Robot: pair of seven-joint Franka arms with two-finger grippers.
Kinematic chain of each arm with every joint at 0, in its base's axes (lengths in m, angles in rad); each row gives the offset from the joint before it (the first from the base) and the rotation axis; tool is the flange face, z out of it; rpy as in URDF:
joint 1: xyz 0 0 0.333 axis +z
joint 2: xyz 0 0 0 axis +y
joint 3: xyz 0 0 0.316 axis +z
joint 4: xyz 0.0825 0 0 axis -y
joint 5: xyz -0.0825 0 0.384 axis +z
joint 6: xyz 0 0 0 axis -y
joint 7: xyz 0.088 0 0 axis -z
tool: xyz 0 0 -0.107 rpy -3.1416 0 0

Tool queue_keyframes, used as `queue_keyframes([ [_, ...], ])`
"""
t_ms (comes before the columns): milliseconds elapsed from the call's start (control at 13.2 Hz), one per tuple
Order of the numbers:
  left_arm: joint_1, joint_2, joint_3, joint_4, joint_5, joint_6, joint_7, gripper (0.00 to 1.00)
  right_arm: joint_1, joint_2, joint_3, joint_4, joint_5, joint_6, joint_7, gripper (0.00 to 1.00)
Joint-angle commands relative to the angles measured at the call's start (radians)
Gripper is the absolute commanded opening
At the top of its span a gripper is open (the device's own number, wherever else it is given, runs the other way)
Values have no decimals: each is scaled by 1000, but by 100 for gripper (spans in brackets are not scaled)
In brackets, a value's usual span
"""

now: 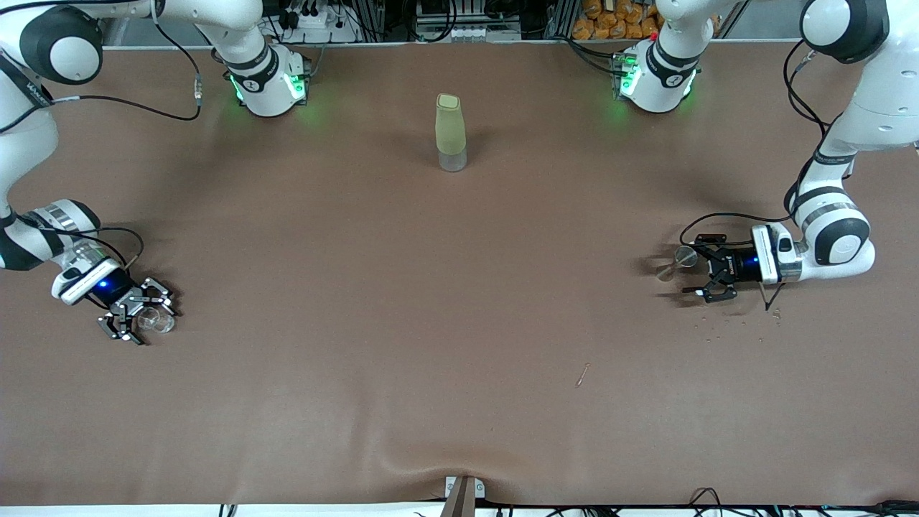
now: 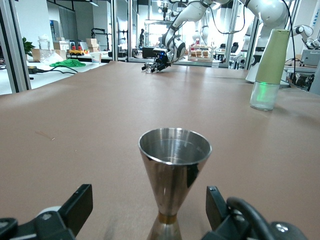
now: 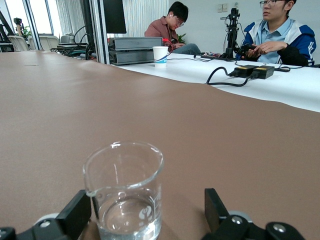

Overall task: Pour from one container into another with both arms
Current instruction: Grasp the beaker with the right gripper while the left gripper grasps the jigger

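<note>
Brown cloth covers the table point(image 1: 459, 402), where the left gripper point(image 1: 707, 271) stands spread around a metal measuring cup point(image 2: 174, 175) and the right gripper point(image 1: 138, 316) spread around a glass beaker point(image 3: 125, 190), neither squeezed yet, likely readying to lift and pour.

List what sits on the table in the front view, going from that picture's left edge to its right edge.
Right end effector open around the glass beaker → tall green bottle → metal jigger → left end effector, open at the jigger.
</note>
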Motion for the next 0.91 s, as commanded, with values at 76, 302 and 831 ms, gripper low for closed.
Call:
queue_keyframes([
  [76, -3, 36, -5, -11, -47, -3, 70, 100, 25, 22, -3, 22, 60, -5, -28, 100],
  [302, 0, 43, -5, -12, -47, -3, 88, 100, 32, 31, -3, 24, 72, -5, -36, 100],
  [831, 11, 44, -4, -11, -46, -9, 85, 48, 29, 38, -3, 27, 72, -11, -39, 0],
])
